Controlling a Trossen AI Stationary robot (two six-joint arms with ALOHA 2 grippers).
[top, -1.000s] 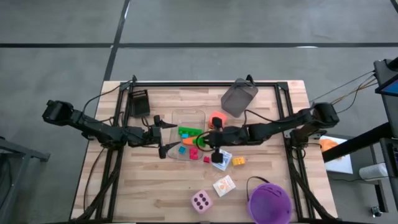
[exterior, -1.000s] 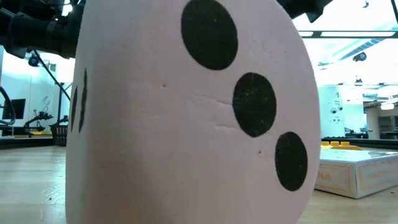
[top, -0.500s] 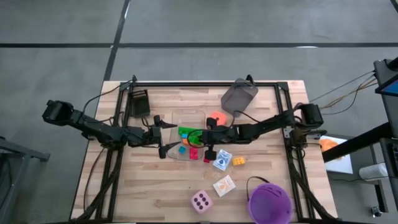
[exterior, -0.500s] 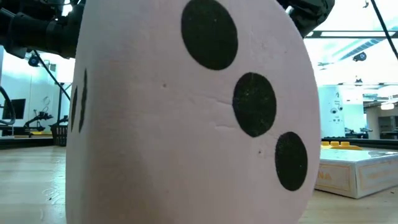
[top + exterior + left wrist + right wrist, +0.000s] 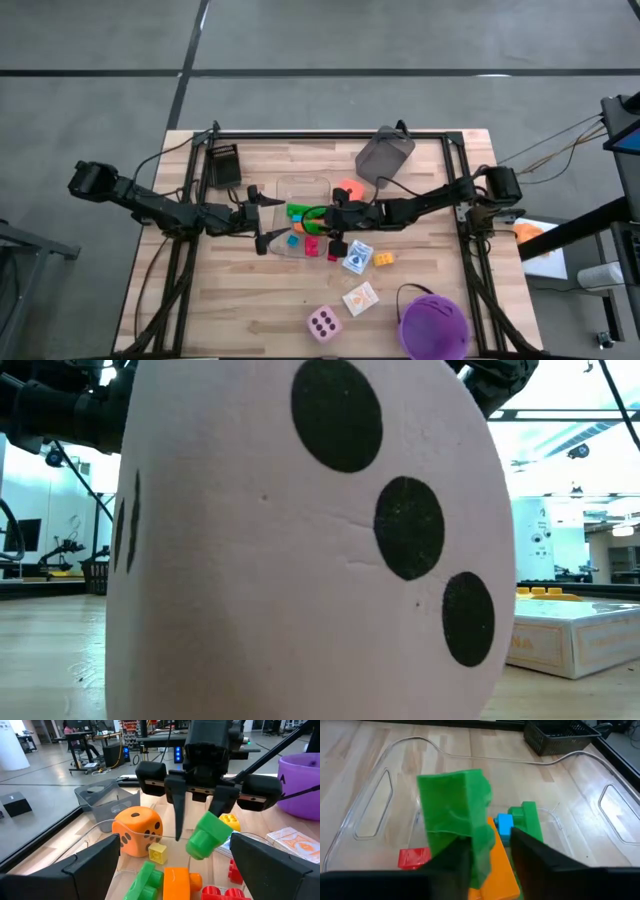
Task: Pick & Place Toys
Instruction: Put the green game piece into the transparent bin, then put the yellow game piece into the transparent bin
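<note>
Two dice, orange [image 5: 349,188] and pink [image 5: 323,323]; two picture cards [image 5: 357,256] [image 5: 361,298]; one purple bucket [image 5: 433,323].

1. Bright green brick [image 5: 455,815]; another green brick [image 5: 529,820] by a blue piece [image 5: 504,825] and an orange block [image 5: 495,865]; small red brick [image 5: 414,856].
2. Orange die [image 5: 137,830] with dark dots; pink die [image 5: 323,323] with black dots.
3. Purple bucket [image 5: 433,322]; grey bin [image 5: 384,157]; clear tray [image 5: 385,780]; yellow brick [image 5: 383,259].

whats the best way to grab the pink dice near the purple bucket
Take the pink dice from straight above, tool fingers across two opposite flat side faces. It sits alone on bare table, clear of the card and purple bucket, so both sides look reachable.
</note>
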